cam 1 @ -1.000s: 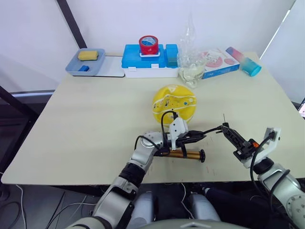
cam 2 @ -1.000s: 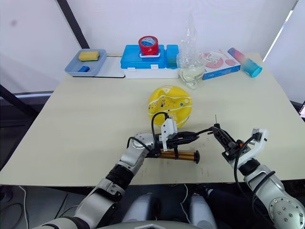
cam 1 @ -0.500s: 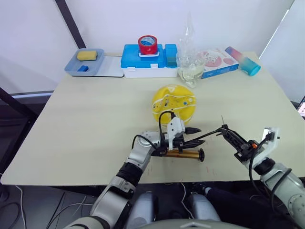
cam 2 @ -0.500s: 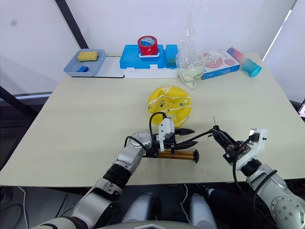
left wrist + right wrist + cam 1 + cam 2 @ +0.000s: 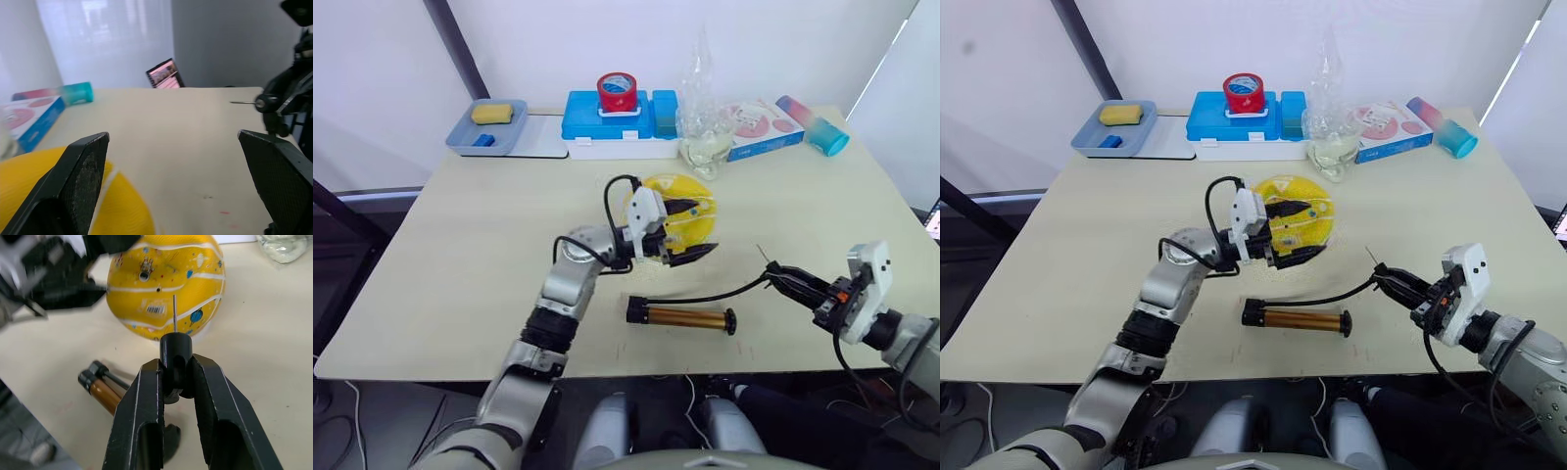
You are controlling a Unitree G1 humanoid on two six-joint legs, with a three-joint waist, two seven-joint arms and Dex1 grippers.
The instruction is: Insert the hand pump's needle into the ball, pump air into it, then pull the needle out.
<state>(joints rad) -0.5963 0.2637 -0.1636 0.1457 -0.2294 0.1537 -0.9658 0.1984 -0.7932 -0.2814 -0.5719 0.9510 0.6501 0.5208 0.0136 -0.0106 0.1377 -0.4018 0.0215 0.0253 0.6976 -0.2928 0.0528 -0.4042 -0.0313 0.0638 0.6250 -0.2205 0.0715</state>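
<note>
My right end effector [image 5: 175, 382] is clamping the needle [image 5: 174, 308], which is pointing at the ball [image 5: 166, 284] farther along the same line. The pump [image 5: 681, 317] is lying on the counter [image 5: 460, 264]. My left end effector [image 5: 690, 230], spread open, is reaching over the ball.

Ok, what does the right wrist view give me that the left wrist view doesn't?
Right wrist view: the hand pump lying on the table, and the right gripper shut on the needle, its pin aimed at the ball and its printed face. Left wrist view: the left gripper with fingers wide open, and the teal cup and box beyond. Both: ball, needle and table.
</note>
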